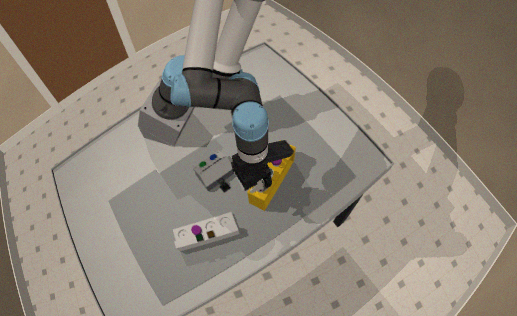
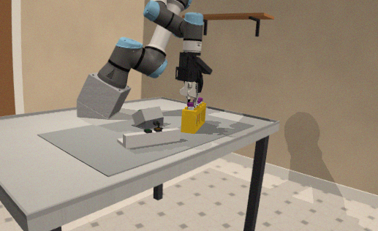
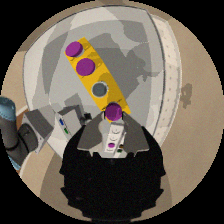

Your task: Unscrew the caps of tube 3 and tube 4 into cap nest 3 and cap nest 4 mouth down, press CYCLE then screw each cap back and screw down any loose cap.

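seen from the top, the mat point(image 1: 143, 240) point(image 2: 93, 157) lies on the table point(image 1: 83, 185) point(image 2: 20, 157) point(image 3: 35, 65). the decapping station point(image 1: 258, 201) point(image 2: 189, 122) point(image 3: 112, 90) stands on the mat, the key housing point(image 1: 214, 173) point(image 2: 148, 116) point(image 3: 72, 120) at its nine o'clock, the cap tray point(image 1: 183, 244) point(image 2: 152, 139) point(image 3: 115, 135) at its eight. the arm's base point(image 1: 153, 131) point(image 2: 97, 100) point(image 3: 42, 125) sits at the housing's eleven. on the housing, cycle point(image 1: 213, 157) point(image 3: 61, 121) is at ready's point(image 1: 202, 164) point(image 3: 66, 130) two o'clock. one cap point(image 1: 196, 230) point(image 3: 111, 145) lies in nest 3; tubes 1, 2 and 4 carry caps.
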You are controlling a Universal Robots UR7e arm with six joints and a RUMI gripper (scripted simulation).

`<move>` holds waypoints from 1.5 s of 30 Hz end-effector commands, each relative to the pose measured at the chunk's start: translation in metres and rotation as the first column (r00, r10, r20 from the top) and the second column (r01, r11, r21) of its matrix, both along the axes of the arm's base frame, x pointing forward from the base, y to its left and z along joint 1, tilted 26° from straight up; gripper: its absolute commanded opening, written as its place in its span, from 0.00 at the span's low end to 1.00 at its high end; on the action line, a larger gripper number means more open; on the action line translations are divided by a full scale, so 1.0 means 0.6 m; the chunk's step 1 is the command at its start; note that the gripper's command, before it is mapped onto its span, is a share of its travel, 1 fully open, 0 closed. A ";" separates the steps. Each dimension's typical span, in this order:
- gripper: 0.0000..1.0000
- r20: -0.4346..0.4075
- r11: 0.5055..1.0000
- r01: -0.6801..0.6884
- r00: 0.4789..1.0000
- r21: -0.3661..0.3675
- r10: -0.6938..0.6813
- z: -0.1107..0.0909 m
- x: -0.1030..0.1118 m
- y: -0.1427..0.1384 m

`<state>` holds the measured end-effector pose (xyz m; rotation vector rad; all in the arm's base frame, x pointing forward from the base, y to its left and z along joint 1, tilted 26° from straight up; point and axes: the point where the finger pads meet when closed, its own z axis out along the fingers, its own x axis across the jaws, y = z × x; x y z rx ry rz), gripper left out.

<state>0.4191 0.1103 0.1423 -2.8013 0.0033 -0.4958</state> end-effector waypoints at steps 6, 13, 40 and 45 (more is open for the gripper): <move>0.00 0.015 0.999 -0.044 0.999 -0.017 0.044 0.001 0.000 0.000; 0.00 0.089 0.928 -0.341 0.930 -0.152 0.356 0.001 0.000 0.000; 0.35 0.099 0.542 -0.728 0.557 -0.420 0.825 0.001 0.000 0.000; 0.35 0.098 0.542 -0.727 0.557 -0.420 0.824 0.001 0.000 0.000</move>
